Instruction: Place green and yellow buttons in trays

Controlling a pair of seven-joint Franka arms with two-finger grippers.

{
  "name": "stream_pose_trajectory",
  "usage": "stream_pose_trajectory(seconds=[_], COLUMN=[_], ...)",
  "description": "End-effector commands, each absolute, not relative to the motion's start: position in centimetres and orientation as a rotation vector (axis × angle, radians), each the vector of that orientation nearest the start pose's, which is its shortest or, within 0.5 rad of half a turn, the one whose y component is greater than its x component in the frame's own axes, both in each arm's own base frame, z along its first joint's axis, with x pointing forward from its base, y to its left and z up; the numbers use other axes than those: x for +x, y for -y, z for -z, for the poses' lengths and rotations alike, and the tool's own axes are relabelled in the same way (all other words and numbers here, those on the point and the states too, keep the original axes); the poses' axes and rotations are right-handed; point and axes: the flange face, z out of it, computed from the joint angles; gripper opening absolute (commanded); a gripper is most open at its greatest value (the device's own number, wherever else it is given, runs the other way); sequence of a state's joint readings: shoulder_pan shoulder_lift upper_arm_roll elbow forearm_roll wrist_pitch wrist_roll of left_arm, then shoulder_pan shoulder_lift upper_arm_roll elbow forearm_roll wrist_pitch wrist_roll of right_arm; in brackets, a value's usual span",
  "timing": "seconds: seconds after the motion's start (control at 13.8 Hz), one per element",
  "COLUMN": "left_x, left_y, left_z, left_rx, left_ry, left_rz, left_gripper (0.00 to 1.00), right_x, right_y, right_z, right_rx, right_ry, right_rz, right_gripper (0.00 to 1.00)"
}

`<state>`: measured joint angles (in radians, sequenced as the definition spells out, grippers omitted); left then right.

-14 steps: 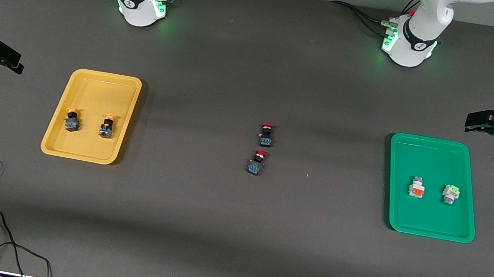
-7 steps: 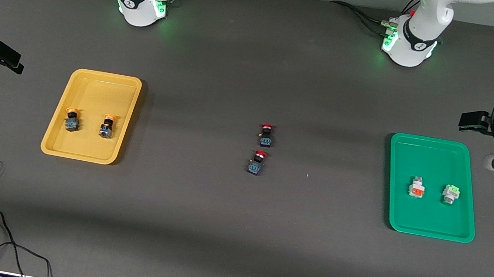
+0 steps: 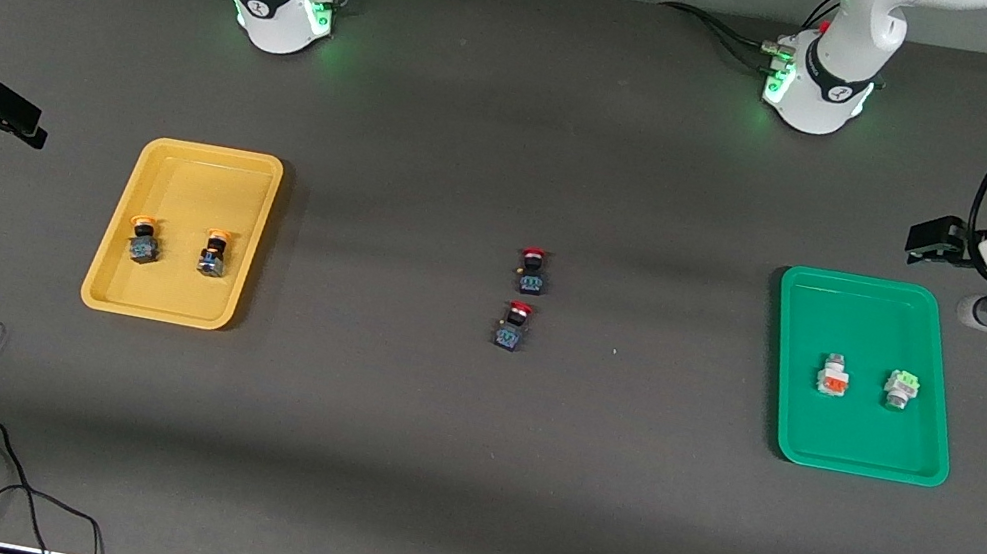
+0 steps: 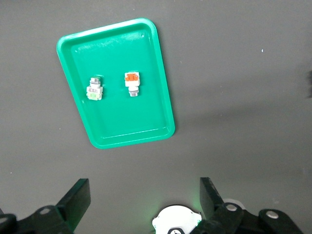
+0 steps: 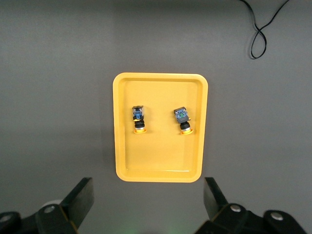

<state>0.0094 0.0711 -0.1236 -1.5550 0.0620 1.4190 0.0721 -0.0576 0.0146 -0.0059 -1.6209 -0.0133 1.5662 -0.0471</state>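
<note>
Left gripper (image 4: 144, 200): spread wide, empty, barely moving near the green tray (image 3: 858, 281) over the last second. Right gripper (image 5: 148, 197): equally wide, empty, waiting above the yellow tray (image 3: 210, 156).

Reads as sorting partly done: yellow buttons (image 3: 143, 241) in yellow tray, green button (image 3: 900, 387) in green tray. All lying flat, long axes along tray length, yellow caps toward the bases.

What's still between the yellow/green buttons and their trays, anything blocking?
Nothing visible. Both yellow-capped buttons already lie in the yellow tray, and two white-bodied buttons lie in the green tray. Left hand and right hand are open and empty, above the trays.
</note>
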Motion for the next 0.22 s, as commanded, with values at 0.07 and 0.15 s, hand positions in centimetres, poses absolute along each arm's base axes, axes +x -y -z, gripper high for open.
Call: stream_pose_trajectory(seconds=[0.07,0.15], left_x=[55.03,55.04], left_y=[5.51,5.43], left_z=[-58.63,-58.64], left_rx=[-3.065,-3.066], left_ry=[-0.264,-0.262], left_rz=[-0.265,-0.265], left_gripper=[1.0,1.0], right_x=[55.53,55.53], right_y=[3.76,3.76], right_z=[-59.59,-59.59], right_rx=[-3.16,-3.16], right_ry=[-0.053,-0.05], right_rz=[-0.118,-0.118], right_gripper=[1.0,1.0])
